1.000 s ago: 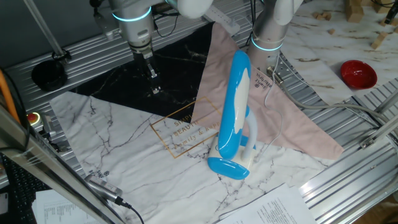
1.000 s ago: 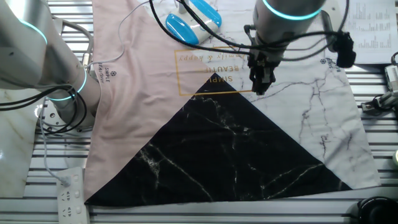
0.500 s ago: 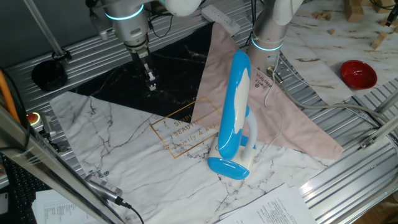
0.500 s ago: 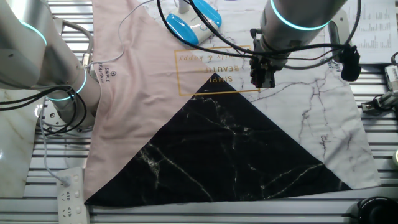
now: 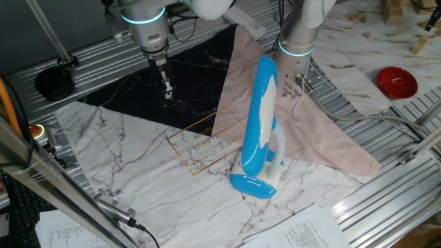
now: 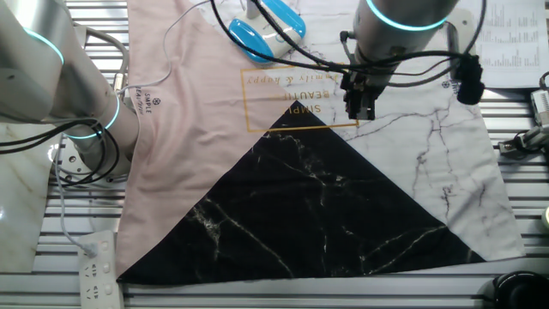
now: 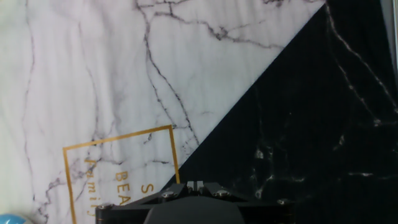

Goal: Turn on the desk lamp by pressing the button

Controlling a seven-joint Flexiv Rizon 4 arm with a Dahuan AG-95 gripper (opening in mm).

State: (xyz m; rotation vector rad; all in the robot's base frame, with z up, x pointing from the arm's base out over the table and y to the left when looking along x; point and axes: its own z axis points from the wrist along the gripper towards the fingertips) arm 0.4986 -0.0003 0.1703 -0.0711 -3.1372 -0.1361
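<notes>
The desk lamp [image 5: 262,120] is folded, its long blue and white head leaning over the oval blue base [image 5: 251,184] on the marble-print cloth. In the other fixed view the desk lamp [image 6: 257,33] lies at the top edge. A sliver of the desk lamp [image 7: 13,219] shows at the hand view's bottom left corner. I cannot pick out the button in any view. My gripper [image 5: 167,88] hangs over the black and white cloth border, well left of the lamp. My gripper [image 6: 360,105] holds nothing. In the hand view my gripper [image 7: 196,184] has its fingertips pressed together.
A second arm's base [image 5: 298,41] stands right behind the lamp on the pink cloth [image 5: 303,131]. A red bowl [image 5: 397,81] sits at the far right. Papers [image 5: 303,231] lie at the front edge. A power strip [image 6: 94,266] and cables [image 6: 81,163] lie beside the cloth.
My gripper has almost held still since a second ago. The lamp has not moved.
</notes>
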